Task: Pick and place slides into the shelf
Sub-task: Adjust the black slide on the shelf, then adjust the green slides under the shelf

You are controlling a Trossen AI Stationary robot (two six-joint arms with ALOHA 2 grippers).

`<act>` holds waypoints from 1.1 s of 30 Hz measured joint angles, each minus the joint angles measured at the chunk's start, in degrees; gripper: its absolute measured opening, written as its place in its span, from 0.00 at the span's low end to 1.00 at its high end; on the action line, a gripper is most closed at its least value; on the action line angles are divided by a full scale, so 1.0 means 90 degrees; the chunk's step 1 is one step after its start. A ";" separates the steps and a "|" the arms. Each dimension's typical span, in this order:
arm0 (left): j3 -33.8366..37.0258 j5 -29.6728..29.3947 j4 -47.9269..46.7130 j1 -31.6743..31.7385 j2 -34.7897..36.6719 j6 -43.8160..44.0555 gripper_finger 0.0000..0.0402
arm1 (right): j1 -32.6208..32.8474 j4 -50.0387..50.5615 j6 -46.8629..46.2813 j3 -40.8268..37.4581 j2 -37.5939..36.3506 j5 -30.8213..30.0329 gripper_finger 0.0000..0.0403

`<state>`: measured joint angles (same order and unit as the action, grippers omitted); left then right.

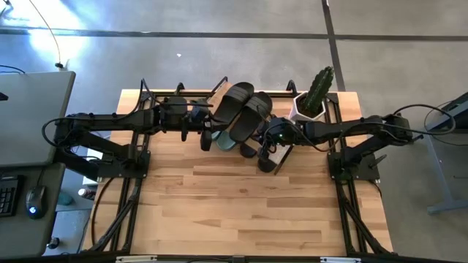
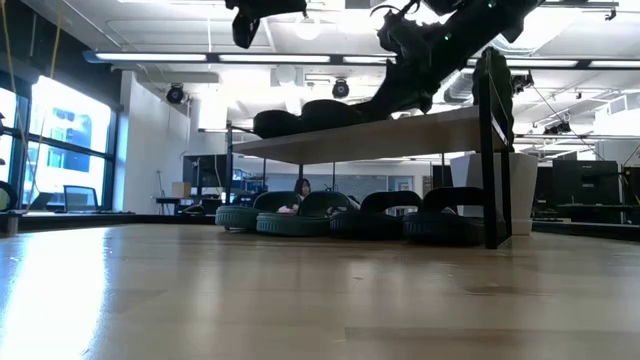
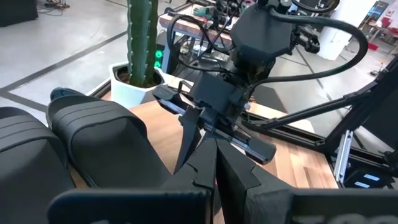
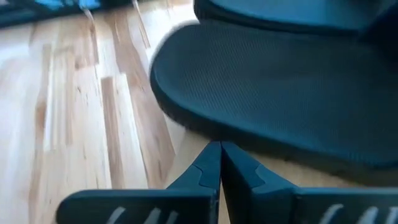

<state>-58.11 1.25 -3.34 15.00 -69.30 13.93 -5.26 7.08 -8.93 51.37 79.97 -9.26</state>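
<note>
The shelf (image 2: 420, 130) stands at the table's far edge. Two black slides (image 1: 245, 109) lie side by side on its plank top, also seen in the low view (image 2: 300, 120). Under the plank, two green slides (image 2: 270, 215) and two black slides (image 2: 420, 218) stand in a row on the table. My right gripper (image 4: 221, 163) is shut, low over the plank, its tips at the rim of a dark slide (image 4: 280, 93). My left gripper (image 3: 216, 171) is shut and hangs high above the shelf's left part (image 2: 245, 25), touching nothing. My right gripper's shut fingertips (image 4: 211, 163) stand right at the near rim of the dark slide's footbed (image 4: 205, 127), coming in slanting from above. The slide lies flat on the wood. I cannot tell whether the tips touch it.
A cactus in a white pot (image 1: 313, 98) stands at the shelf's right end, close behind my right arm. The shelf's black metal leg (image 2: 490, 150) rises at the right. The near half of the wooden table (image 1: 241, 212) is bare wood.
</note>
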 joint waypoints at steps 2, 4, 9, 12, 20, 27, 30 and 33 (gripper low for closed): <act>0.0000 -0.0024 -0.0012 0.0000 0.0000 0.0005 0.00 | 0.0000 0.0053 0.0002 -0.0002 0.0004 -0.0052 0.00; 0.0000 -0.0024 -0.0026 0.0000 0.0000 0.0025 0.00 | 0.0000 0.0024 0.0000 -0.0002 0.0004 -0.0096 0.00; 0.0000 -0.0026 -0.0026 0.0000 0.0000 0.0032 0.00 | 0.0000 0.0011 0.0002 -0.0002 0.0004 -0.0138 0.00; 0.0000 -0.0026 -0.0026 0.0000 0.0000 0.0032 0.00 | 0.0000 0.0011 0.0001 -0.0002 0.0004 -0.0138 0.00; 0.0000 -0.0026 -0.0026 0.0000 0.0000 0.0032 0.00 | 0.0000 0.0110 -0.0054 -0.0002 0.0004 -0.0086 0.00; 0.0000 -0.0024 -0.0042 0.0000 0.0000 0.0034 0.00 | 0.0103 0.0436 -0.0186 -0.0002 -0.0108 -0.0194 0.00; 0.0000 0.0127 -0.0465 -0.0002 0.0000 0.0038 0.00 | 0.0182 0.0509 -0.0304 -0.0002 -0.0320 -0.0281 0.00; 0.0038 0.0169 -0.1645 -0.0057 0.0002 -0.0048 0.00 | 0.0249 0.0547 -0.0381 -0.0002 -0.0563 -0.0338 0.00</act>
<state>-57.76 2.78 -18.14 14.49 -69.28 13.50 -3.01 12.00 -12.36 51.35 74.90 -12.31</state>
